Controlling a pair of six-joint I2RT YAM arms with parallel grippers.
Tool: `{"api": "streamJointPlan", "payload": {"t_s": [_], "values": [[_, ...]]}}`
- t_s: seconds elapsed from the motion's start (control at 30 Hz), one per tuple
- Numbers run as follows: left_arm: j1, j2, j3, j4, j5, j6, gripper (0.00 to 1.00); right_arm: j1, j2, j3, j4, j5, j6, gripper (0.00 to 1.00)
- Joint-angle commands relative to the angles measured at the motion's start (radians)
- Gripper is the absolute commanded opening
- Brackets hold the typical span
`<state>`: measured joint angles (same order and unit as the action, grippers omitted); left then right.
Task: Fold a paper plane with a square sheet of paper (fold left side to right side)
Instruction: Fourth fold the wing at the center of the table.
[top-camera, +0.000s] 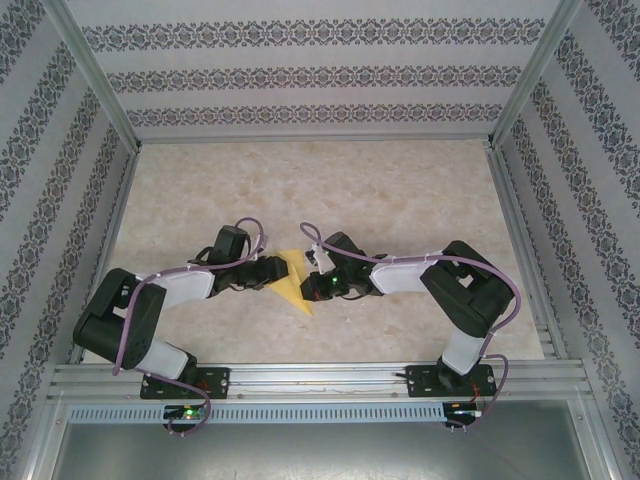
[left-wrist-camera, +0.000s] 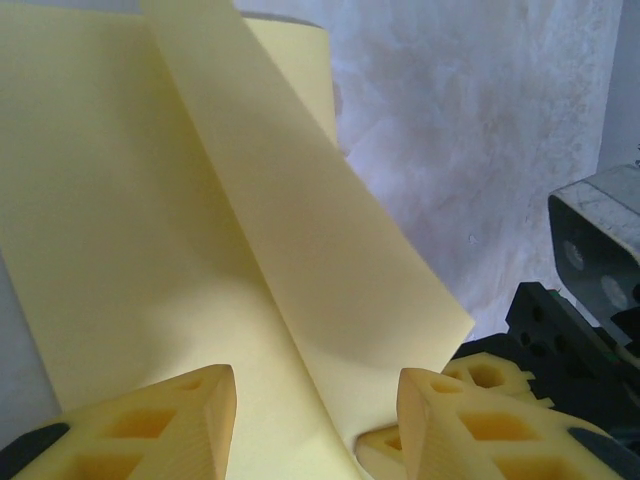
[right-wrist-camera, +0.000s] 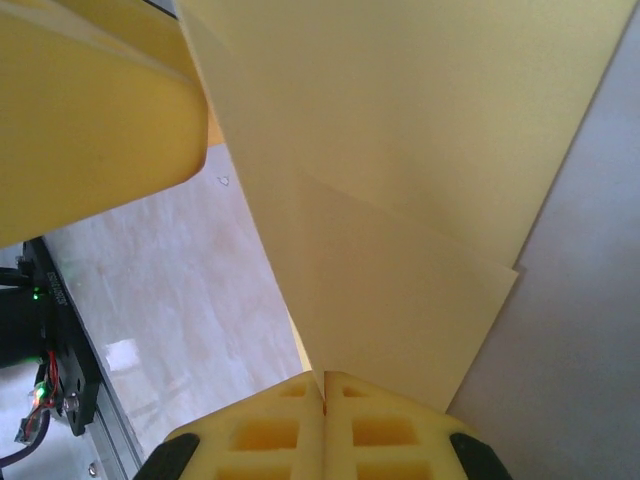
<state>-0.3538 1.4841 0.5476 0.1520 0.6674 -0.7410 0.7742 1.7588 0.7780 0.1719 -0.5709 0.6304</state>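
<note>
Step in hand, my read: the left-to-right fold, mid-lift. The square sheet of paper (top-camera: 292, 284) is at the centre of the table (top-camera: 400, 200), between the two arms and partly raised off the surface.

Your right gripper (right-wrist-camera: 323, 388) is clamped on it. The pads are flush together, the paper comes out of the seam, and two layers fan up from there. Your left gripper (left-wrist-camera: 315, 390) is released. Its fingers (left-wrist-camera: 160, 425) stand apart with a raised flap in the gap, and neither pad is pressing on it as far as I can tell. So only the right side holds the sheet.

Next move, as I judge it: either close the left on that flap or back it clear. Then carry the flap across and line up the edges before pressing any crease. The paper is thin, so go slow or it will buckle.

Edges:
- In the right wrist view the two layers are offset along the right side, not flush. Fix that before creasing.
- In the left wrist view the flap's free corner sits just beside the right gripper's finger, so it could snag there.

Room:
- The grippers are nose to nose in the top view, with almost no slack between them.
- There is open table on the far side and on both flanks.
- The patterned walls (top-camera: 60, 150) are well apart from the work.
- The rail (top-camera: 320, 372) is behind you on the near side. Don't retreat that way.
</note>
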Motion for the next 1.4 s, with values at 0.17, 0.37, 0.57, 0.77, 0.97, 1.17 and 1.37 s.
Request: {"api": "streamJointPlan", "payload": {"t_s": [0.17, 0.37, 0.57, 0.77, 0.97, 1.17, 1.37], "values": [[-0.024, 0.057, 0.044, 0.069, -0.018, -0.025, 0.46, -0.006, 0.019, -0.021, 0.027, -0.023, 0.007, 0.0], [-0.028, 0.083, 0.054, 0.071, -0.032, -0.029, 0.46, -0.006, 0.019, -0.026, 0.029, -0.024, 0.008, 0.0], [-0.03, 0.109, 0.067, 0.026, -0.063, -0.021, 0.45, -0.006, 0.024, -0.026, 0.03, -0.023, 0.006, 0.0], [-0.031, 0.138, 0.074, -0.01, -0.086, -0.016, 0.45, -0.005, 0.024, -0.025, 0.029, -0.023, 0.008, 0.0], [-0.031, 0.155, 0.084, -0.055, -0.11, -0.003, 0.45, -0.005, 0.009, -0.026, 0.031, -0.025, 0.009, 0.06], [-0.031, 0.169, 0.086, -0.063, -0.117, 0.002, 0.44, -0.006, -0.016, -0.022, 0.032, -0.029, 0.012, 0.16], [-0.031, 0.169, 0.082, -0.062, -0.116, 0.002, 0.45, -0.022, -0.056, -0.024, 0.03, -0.039, 0.019, 0.29]]}}
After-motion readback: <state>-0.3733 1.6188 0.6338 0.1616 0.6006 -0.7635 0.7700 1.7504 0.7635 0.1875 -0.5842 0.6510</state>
